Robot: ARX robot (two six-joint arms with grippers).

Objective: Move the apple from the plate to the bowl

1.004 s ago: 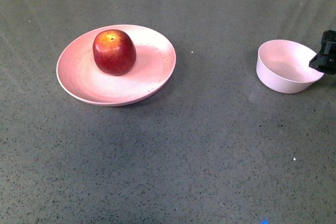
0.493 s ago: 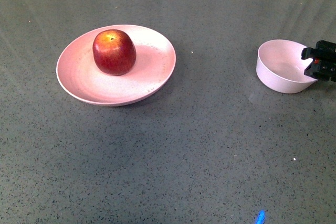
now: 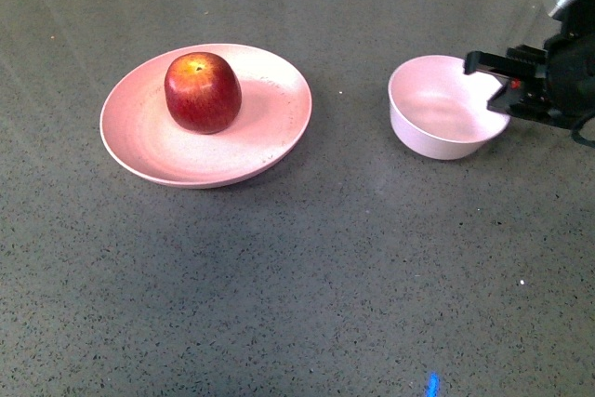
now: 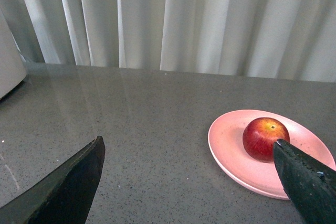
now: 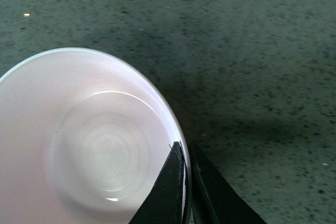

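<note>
Front view, change: bowl [image 3: 429, 141] is now sitting well left of where it was 0.5 s ago. It's closing in on the plate [image 3: 149, 148], w/ bare tabletop [image 3: 307, 267] still btwn them.
Right end effector [image 3: 483, 83]: is clamping the bowl's right rim. Right wrist view is showing one finger inside the wall and one outside, nearly shut on it. The arm is reaching further into frame along w/ the bowl.
Meaning for task: bowl is prob. being dragged nearer to shorten the carry. The apple move itself isn't starting yet.
Apple [image 3: 203, 92]: is resting on the plate, stem up, toward the back-left of it, w/ nothing touching it.
Left end effector [image 4: 188, 141]: fingers are hanging wide apart, gripping nothing, over the tabletop, w/ apple & plate ahead of it. It isn't showing in front view.
Apple surface: glossy dark red skin, yellowish patch round the stem, rounded and a bit squat. Prob. slick under hard fingers.
Plate: wide, shallow, round, salmon pink, matte w/ fine speckles and a low raised lip.
Bowl: small, deep, round, pale pink-lilac, matte, thin wall. Faint concentric rings are showing on the floor inside, and it's empty.
Tabletop: dark grey, speckled like stone, smooth and faintly reflecting, so the bowl is likely sliding easily.
Backdrop: pale pleated curtain [image 4: 184, 19] is hanging behind.
</note>
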